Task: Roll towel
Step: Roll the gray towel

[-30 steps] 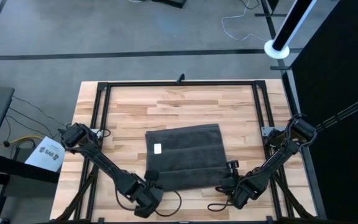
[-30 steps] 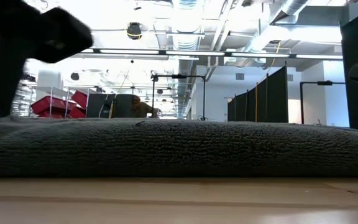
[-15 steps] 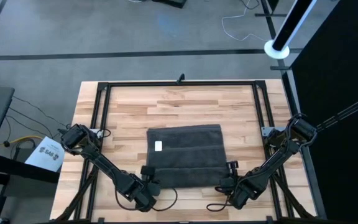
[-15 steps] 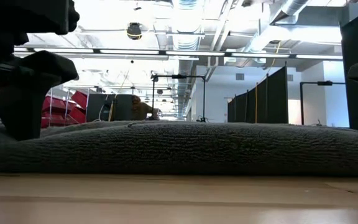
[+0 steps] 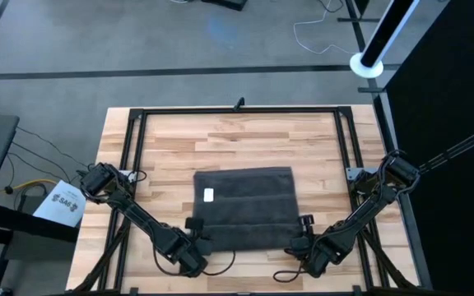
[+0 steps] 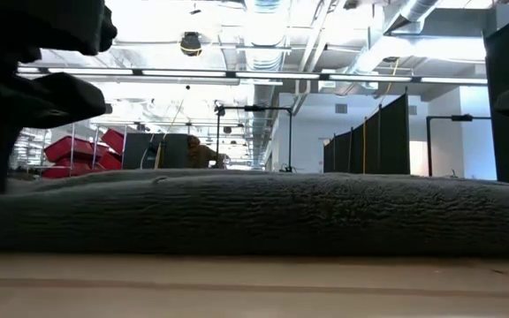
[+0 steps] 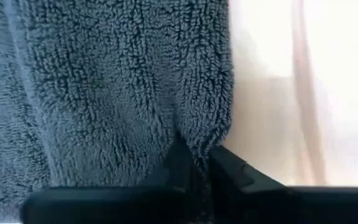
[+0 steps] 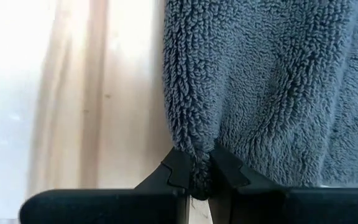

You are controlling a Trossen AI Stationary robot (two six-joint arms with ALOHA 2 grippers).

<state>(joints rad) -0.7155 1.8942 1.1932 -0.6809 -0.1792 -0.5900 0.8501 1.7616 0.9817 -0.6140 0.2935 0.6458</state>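
Left end effector [image 7: 194,163] now pinched on the towel [image 5: 245,208] at its lower-left corner after closing, right end effector [image 8: 194,167] clamped on the lower-right corner, towel flat at centre of the wooden bench [image 5: 171,140], white label [image 5: 209,195] upward

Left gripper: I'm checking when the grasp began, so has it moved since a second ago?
Yes. The left gripper has moved up to the towel, toward the white label, and pinches its near corner.
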